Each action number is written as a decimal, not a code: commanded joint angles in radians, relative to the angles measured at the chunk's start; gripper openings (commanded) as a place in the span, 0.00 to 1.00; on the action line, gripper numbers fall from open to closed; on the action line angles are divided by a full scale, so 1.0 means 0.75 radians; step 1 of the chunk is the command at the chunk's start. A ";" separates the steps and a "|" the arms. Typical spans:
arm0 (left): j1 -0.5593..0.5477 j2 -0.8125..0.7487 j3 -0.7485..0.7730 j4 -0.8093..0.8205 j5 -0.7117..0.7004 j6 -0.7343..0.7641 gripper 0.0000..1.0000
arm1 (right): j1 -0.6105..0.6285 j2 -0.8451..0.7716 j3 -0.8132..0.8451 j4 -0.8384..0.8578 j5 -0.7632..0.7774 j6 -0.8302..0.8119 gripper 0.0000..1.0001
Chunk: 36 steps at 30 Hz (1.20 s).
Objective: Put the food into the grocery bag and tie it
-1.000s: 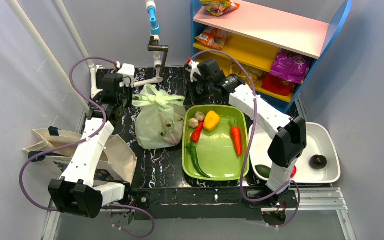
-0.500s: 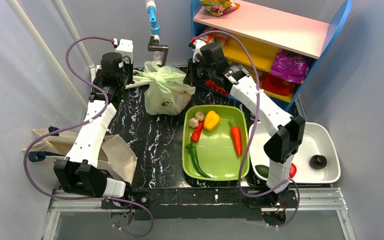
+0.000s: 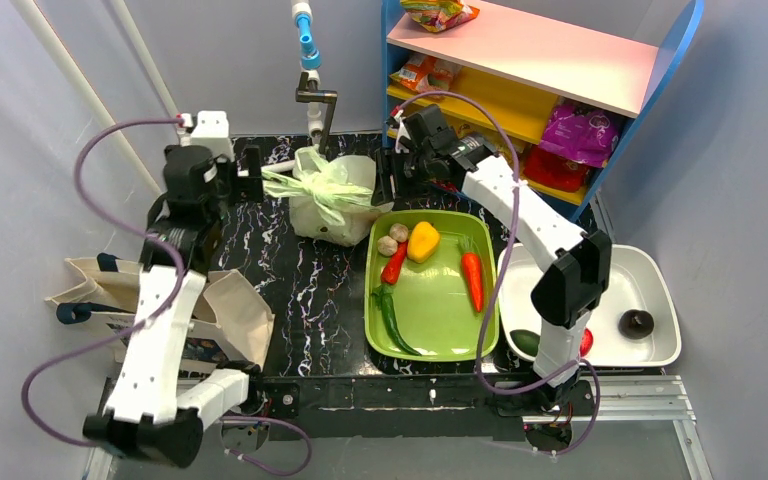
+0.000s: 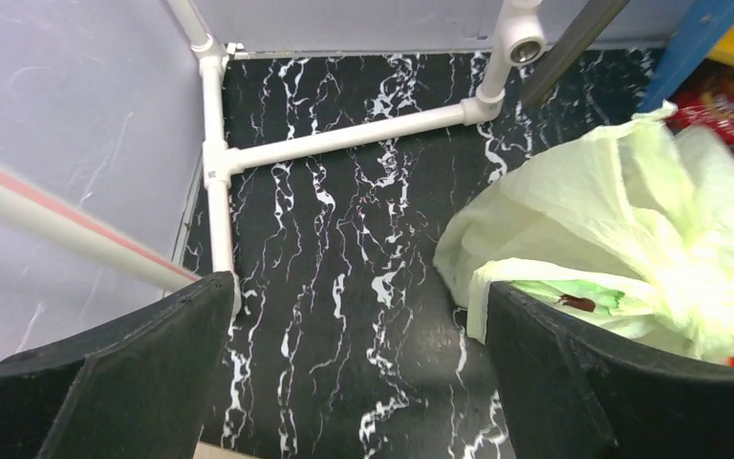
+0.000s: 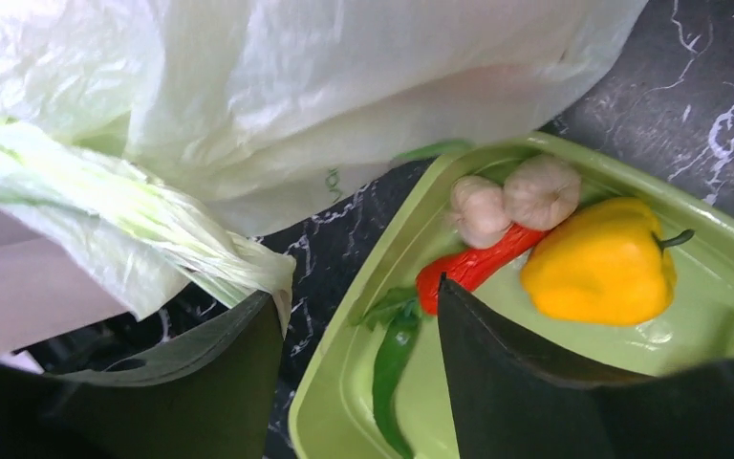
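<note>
In the air above the black marbled table, the pale-green grocery bag is between both grippers, handles bunched on top. The left gripper gapes wide, empty, with the bag just beside one finger. The right gripper is parted and empty above the green tray, the bag's twisted handle at its fingertip.

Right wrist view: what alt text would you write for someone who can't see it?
A pale-green plastic grocery bag with a twisted handle fills the upper left, above the robot's two dark fingers, which stand apart at the bottom. To the right, a green tray holds a yellow pepper, a red chilli and two pale bulbs.
</note>
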 commanded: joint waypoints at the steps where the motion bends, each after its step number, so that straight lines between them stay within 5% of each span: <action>1: 0.019 -0.224 0.153 -0.240 -0.101 -0.045 0.98 | 0.004 -0.183 -0.001 -0.128 -0.024 0.029 0.66; 4: 0.019 -0.317 0.277 -0.567 -0.380 -0.201 0.98 | 0.020 -0.251 -0.039 -0.182 -0.057 0.083 0.69; 6: 0.019 -0.305 0.315 -0.734 -0.375 -0.218 0.98 | 0.026 -0.269 -0.068 -0.177 -0.071 0.095 0.69; 11: 0.019 -0.341 0.232 -0.976 -0.084 -0.219 0.98 | 0.030 -0.269 -0.088 -0.188 -0.111 0.095 0.69; 18: 0.019 -0.305 0.270 -1.019 0.362 -0.299 0.98 | 0.030 -0.285 -0.109 -0.230 -0.097 0.057 0.69; 24: 0.003 -0.212 0.468 -1.113 1.170 -0.194 0.98 | 0.030 -0.299 -0.096 -0.206 -0.118 0.054 0.69; 27: -0.011 -0.245 0.392 -1.055 1.326 -0.306 0.98 | 0.029 -0.296 -0.035 -0.204 -0.141 0.039 0.69; 29: -0.011 -0.245 0.413 -1.087 1.056 -0.395 0.98 | 0.030 -0.294 0.013 -0.201 -0.193 0.027 0.69; 33: -0.011 -0.171 0.622 -1.398 0.109 -0.732 0.98 | 0.030 -0.318 0.034 -0.161 -0.257 0.049 0.68; 36: -0.011 -0.110 0.755 -1.556 -0.197 -0.894 0.98 | 0.030 -0.350 -0.011 -0.127 -0.261 0.071 0.68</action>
